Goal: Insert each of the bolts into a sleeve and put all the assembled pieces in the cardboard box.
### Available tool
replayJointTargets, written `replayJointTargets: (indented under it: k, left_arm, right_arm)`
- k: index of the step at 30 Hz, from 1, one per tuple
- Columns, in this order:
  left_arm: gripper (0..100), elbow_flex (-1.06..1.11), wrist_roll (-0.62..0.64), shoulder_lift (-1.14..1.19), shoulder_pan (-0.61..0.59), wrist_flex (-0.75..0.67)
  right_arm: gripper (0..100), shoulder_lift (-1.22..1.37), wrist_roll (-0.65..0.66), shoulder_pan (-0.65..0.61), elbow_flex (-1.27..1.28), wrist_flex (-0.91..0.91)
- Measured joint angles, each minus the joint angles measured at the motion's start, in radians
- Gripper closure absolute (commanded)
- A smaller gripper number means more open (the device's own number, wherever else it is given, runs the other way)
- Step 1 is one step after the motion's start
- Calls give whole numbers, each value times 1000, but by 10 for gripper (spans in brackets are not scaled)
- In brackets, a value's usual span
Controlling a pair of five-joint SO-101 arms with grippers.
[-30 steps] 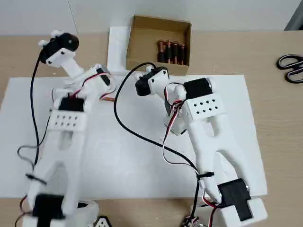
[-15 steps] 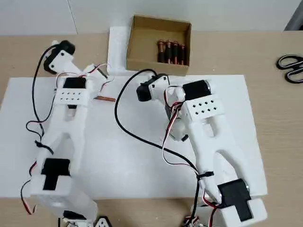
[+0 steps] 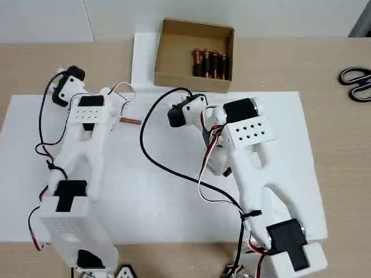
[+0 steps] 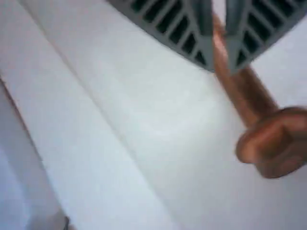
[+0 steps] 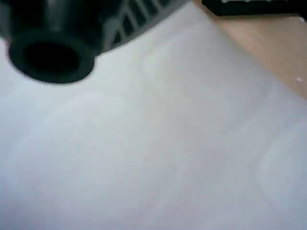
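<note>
Four assembled pieces [image 3: 209, 63] in cardboard box [image 3: 174, 46], far centre; one smooth copper bolt [image 4: 259, 139], shank pinched by left gripper [image 4: 220, 63]; one black tubular sleeve [image 5: 50, 57] clamped in right gripper [image 5: 81, 28].

Scissors [image 3: 358, 84] on wooden table [image 3: 336, 145]; white sheet [image 3: 151, 191] central.

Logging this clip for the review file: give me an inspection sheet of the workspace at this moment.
Surface: white sheet on a wooden table.
Job's things: copper bolt and black sleeve, each held; four assembled pieces lying in the cardboard box.
Clutter: scissors on bare table beside the sheet; white strip against the box.
Grippers: left gripper shut on the bolt's shaft; right gripper shut on the sleeve.
Cables: black cable loops across the sheet's middle.
Surroundings: pale background beyond the table.
</note>
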Motion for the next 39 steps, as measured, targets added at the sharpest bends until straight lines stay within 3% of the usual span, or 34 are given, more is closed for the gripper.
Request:
replayJointTargets:
  k: [20, 33, 39]
  left_arm:
    - [994, -95, 262, 44, 60, 3]
    - [994, -423, 327, 281, 69, 292]
    - [993, -486, 344, 307, 69, 348]
  right_arm:
    - [995, 20, 0, 0, 0, 17]
    - [995, 94, 0, 0, 0, 17]
    - [995, 118, 0, 0, 0, 17]
